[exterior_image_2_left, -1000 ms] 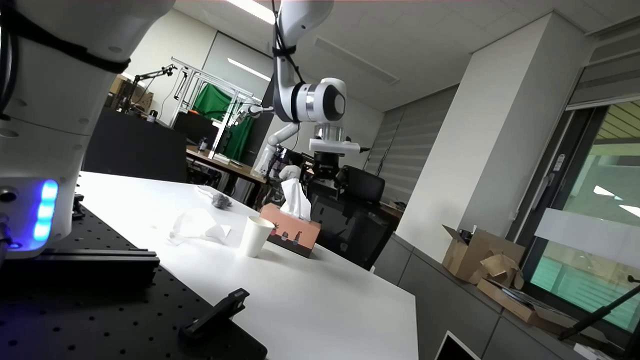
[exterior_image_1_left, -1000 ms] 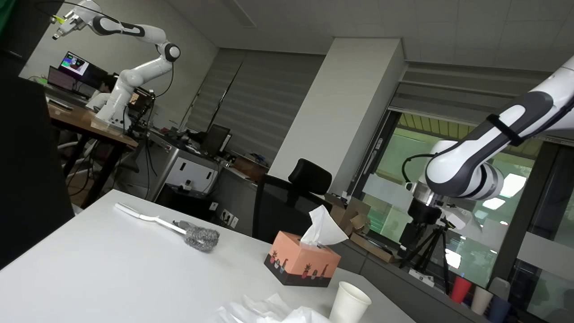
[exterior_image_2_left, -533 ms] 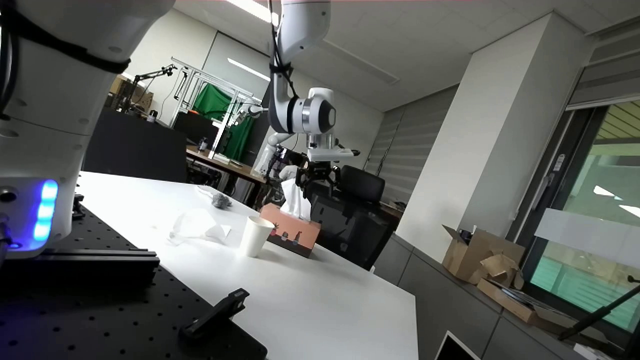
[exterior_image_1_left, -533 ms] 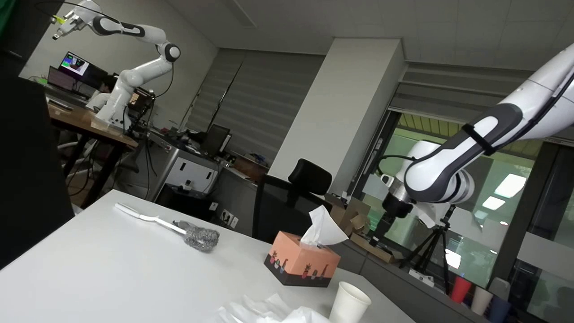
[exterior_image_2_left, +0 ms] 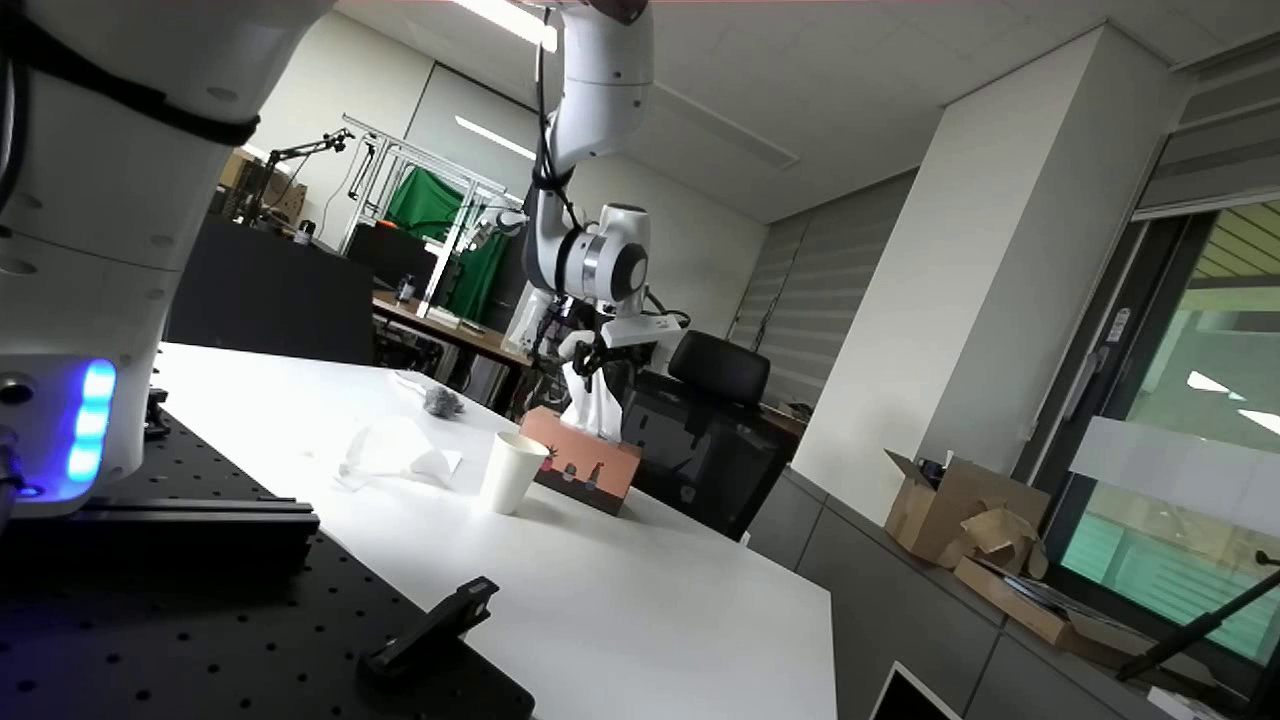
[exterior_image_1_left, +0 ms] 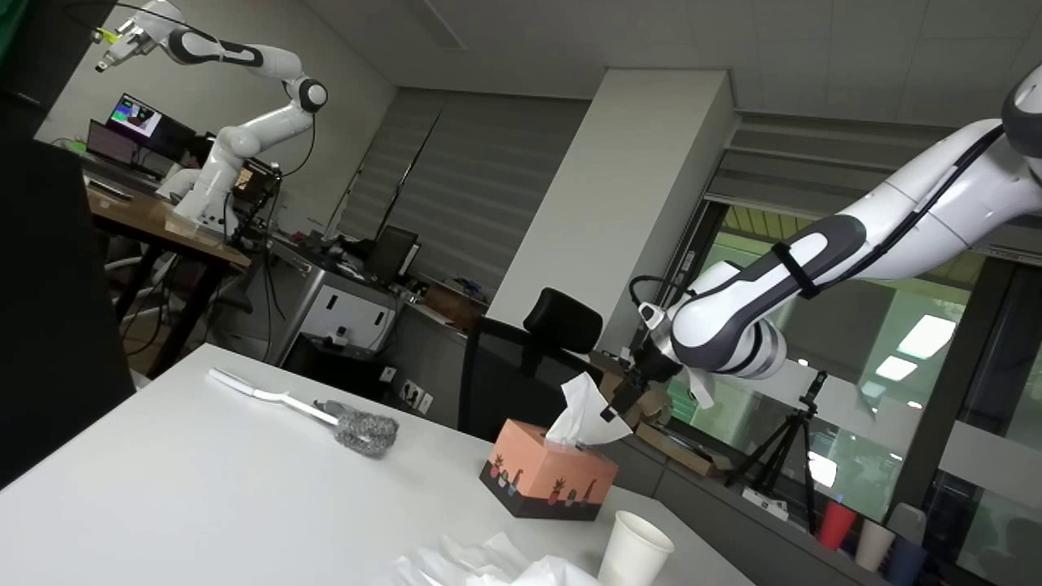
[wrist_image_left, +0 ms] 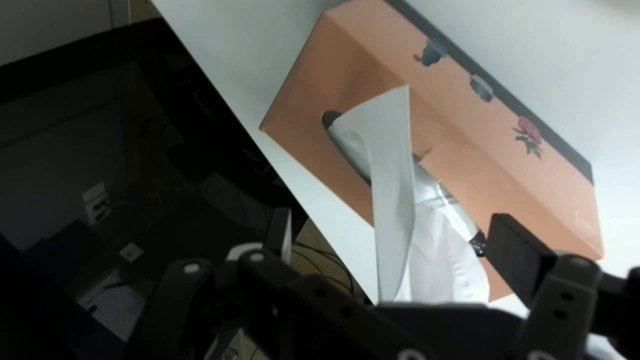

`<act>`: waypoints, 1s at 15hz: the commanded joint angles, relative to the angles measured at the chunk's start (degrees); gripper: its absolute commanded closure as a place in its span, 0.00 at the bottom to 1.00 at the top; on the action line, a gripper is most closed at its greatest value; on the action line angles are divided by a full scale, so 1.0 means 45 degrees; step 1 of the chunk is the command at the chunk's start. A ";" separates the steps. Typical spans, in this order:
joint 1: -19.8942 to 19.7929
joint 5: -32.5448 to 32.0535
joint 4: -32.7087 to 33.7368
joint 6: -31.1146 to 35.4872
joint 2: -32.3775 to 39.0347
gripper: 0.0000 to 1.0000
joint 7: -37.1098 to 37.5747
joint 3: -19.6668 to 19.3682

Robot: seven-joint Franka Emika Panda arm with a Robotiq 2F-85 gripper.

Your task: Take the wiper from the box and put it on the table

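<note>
In an exterior view, left to right on the table (exterior_image_1_left: 203, 480): brush (exterior_image_1_left: 362, 431), crumpled white sheet (exterior_image_1_left: 496, 566), tissue box (exterior_image_1_left: 533, 468). Up through its slot: the wiper (exterior_image_1_left: 586, 413), not yet drawn out. Next rightward, angled down at the wiper's peak: gripper (wrist_image_left: 393, 230), spread wide, holding nothing. In wrist view, from left: one finger (wrist_image_left: 281, 234), clear of the tissue box; then the wiper, within the gap; then opposite finger (wrist_image_left: 517, 259), nearer to it. Long fold roughly in line with the fingers, hence crosswise to their closing. Contact: cannot tell. Judged as pre-grasp; probably lower slightly, close, lift clear.
</note>
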 commanded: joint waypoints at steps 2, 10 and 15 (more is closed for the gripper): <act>-0.0460 -0.0021 0.1246 0.0916 0.1024 0.33 -0.0818 0.0641; -0.0975 0.0283 0.1957 -0.0225 0.1280 0.89 -0.0856 0.1225; -0.1116 0.1456 0.2590 -0.3159 0.0935 1.00 -0.1233 0.1556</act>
